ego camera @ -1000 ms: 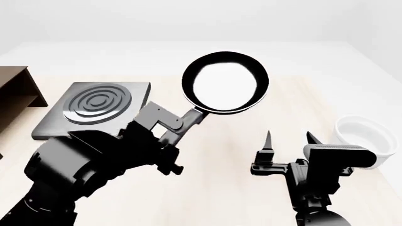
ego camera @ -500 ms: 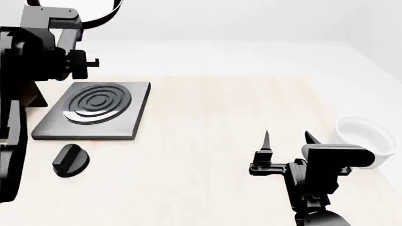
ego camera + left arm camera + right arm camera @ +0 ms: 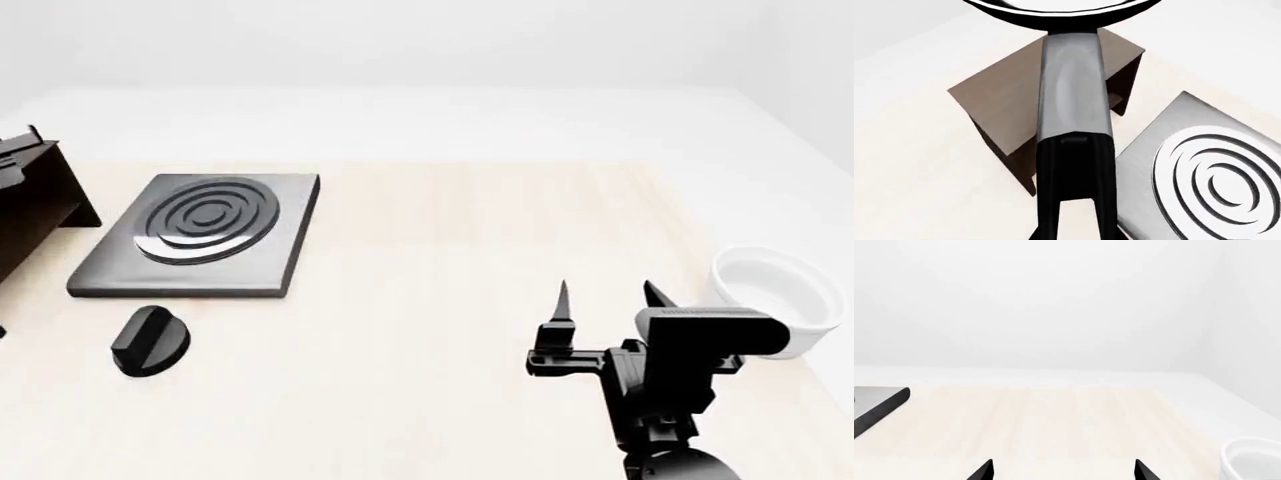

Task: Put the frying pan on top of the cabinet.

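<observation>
Transport step: left gripper [image 3: 1074,220], jaws clamped on frying pan [image 3: 1073,90] handle, above cabinet [image 3: 1004,95]; right gripper [image 3: 603,300] jaws apart, empty; next, lower level onto top.

Pale wooden table [image 3: 441,260], white walls [image 3: 427,40]

frying pan [image 3: 1071,75] bowl and left end effector [image 3: 1074,220] tips beyond left wrist frame

On the table's [image 3: 441,250] left, the burner plate [image 3: 200,245] lies just right of the cabinet [image 3: 34,205], with the knob [image 3: 150,340] near it. The white bowl [image 3: 774,295] sits at the right edge. Between them the tabletop lies open; the right gripper [image 3: 607,300] stands there, fingers apart.
</observation>
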Tool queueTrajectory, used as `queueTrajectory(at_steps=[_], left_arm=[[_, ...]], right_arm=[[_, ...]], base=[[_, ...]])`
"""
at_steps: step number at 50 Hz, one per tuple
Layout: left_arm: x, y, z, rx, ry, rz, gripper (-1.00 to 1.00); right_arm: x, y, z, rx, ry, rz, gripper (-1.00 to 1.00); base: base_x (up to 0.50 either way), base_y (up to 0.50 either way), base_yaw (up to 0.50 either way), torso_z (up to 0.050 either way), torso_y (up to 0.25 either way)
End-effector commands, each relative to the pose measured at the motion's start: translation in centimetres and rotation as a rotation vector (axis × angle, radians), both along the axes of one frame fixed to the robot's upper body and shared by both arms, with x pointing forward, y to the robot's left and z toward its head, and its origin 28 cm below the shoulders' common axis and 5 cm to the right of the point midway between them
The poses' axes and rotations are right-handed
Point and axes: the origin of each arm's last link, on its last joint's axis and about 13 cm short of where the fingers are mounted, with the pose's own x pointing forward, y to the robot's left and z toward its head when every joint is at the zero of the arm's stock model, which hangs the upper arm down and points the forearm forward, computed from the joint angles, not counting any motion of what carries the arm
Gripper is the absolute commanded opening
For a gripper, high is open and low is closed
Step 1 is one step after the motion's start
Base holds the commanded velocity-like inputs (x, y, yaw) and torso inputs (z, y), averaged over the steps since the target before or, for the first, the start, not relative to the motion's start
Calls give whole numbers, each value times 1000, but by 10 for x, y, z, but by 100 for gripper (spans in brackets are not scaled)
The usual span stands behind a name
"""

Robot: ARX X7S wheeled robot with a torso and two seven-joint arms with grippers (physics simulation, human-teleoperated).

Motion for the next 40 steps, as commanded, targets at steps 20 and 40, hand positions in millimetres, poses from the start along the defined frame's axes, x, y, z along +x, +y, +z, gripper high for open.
queueTrajectory(at_steps=[20,40], left_arm=[[-9,18,13,19,-52,127,-100],[-10,20,11,25,-44,156,-100]], right_arm=[[-1,1,-2,4,9,4,100],[-2,3,-2,3,8,12,100]], base=[[0,0,-1,0,-49],[0,0,0,0,-93]])
